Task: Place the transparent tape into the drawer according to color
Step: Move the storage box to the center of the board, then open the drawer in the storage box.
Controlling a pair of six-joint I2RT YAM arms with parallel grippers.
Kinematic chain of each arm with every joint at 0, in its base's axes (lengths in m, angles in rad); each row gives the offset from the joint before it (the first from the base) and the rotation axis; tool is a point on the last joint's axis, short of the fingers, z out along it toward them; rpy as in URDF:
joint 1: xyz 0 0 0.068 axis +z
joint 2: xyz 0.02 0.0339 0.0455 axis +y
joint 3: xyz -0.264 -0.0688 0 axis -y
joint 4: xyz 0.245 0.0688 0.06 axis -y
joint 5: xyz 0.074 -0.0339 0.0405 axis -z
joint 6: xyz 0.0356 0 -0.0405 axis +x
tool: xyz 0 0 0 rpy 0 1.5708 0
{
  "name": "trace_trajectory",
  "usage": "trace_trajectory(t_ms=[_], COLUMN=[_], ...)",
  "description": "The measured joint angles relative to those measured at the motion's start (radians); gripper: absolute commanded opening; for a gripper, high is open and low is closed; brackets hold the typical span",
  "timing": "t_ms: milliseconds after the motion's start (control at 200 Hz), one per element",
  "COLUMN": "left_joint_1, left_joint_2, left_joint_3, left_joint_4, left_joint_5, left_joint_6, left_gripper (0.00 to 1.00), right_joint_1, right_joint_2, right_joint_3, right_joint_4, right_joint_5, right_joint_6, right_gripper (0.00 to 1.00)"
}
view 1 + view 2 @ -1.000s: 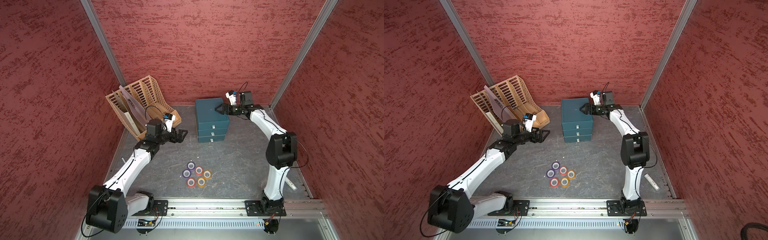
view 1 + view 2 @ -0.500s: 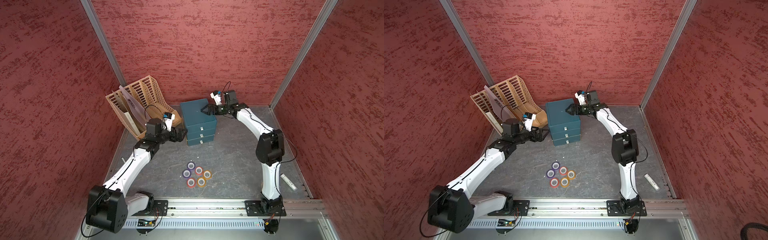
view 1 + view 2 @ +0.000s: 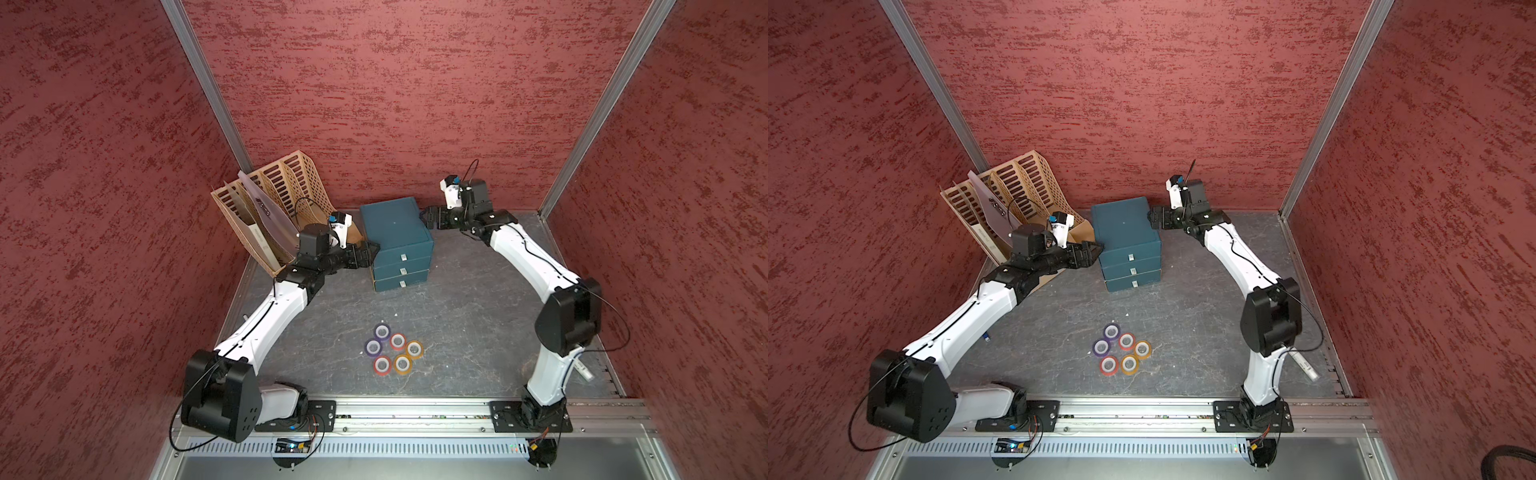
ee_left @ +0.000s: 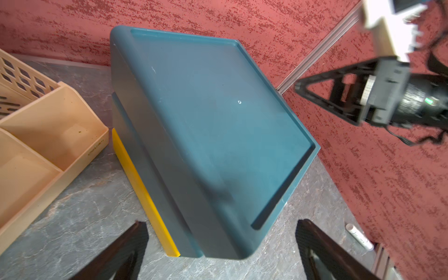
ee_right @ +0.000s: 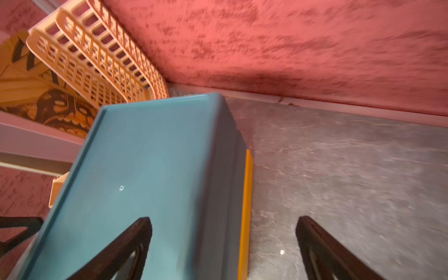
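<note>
At the left gripper (image 3: 369, 250): spread wide, holds nothing, sits right by the left side of the drawer box (image 3: 395, 226). Cannot tell if touching it. In the left wrist view, shows one dark finger (image 4: 135, 232) on each side of the near corner of the box.

At the right gripper (image 3: 432, 216): spread wide too, holds nothing, sits by the back right corner of the box, up near its top. In the right wrist view, shows one finger (image 5: 140, 230) in front of the box top and one over the grey table (image 5: 351, 181). Cannot tell if touching here either.

About the box: blue-green, stands near the back wall, has three shut drawers in a stack, each with a small pale handle (image 3: 402, 257). Has a yellow strip (image 4: 145, 194) along the bottom.

Left of the box: a tan file rack (image 3: 282, 195), tilted back in the corner.

Out in front, well apart from both grippers and from the box: the transparent tape (image 3: 397, 343), six small rolls lying flat in a tight bunch on the table. Two purple rolls (image 3: 382, 331) at the back left, two red rolls (image 3: 382, 365) in the middle and front left, two orange-yellow rolls (image 3: 414, 348) on the right.

By the foot of the right arm: a small white tube (image 3: 584, 371)
</note>
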Motion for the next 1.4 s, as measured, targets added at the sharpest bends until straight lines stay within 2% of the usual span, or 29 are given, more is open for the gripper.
trace_trajectory(t_ms=[140,235,386,541,756,937,1142,1398], left_joint_1=[-0.002,-0.002,-0.002,-0.002,0.000,0.003,0.005,0.011], left_joint_2=[0.038,0.070,0.117,0.155,0.185,0.210,0.214,0.230], left_joint_3=[0.048,0.084,0.141,0.175,0.187,0.192,0.196,0.204], left_joint_4=[-0.015,-0.035,-0.079,-0.108,-0.125,-0.125,-0.121,-0.101], left_joint_5=[-0.013,-0.027,-0.045,-0.055,-0.058,-0.052,-0.051,-0.039], left_joint_6=[-0.033,-0.055,-0.076,-0.089,-0.092,-0.095,-0.096,-0.096], left_gripper=[1.00,0.97,0.90,0.86,0.82,0.80,0.78,0.73], right_joint_1=[0.023,0.061,0.163,0.262,0.285,0.286,0.286,0.284], right_joint_2=[-0.163,-0.241,-0.330,-0.395,-0.408,-0.327,-0.220,-0.168], right_joint_3=[-0.180,-0.296,-0.465,-0.558,-0.589,-0.589,-0.566,-0.470], right_joint_4=[0.065,0.108,0.159,0.192,0.269,0.344,0.371,0.387], right_joint_5=[0.038,0.038,0.050,0.087,0.108,0.107,0.111,0.118], right_joint_6=[0.044,0.091,0.178,0.262,0.377,0.452,0.475,0.467], right_gripper=[0.99,0.98,0.99,0.98,0.88,0.78,0.76,0.76])
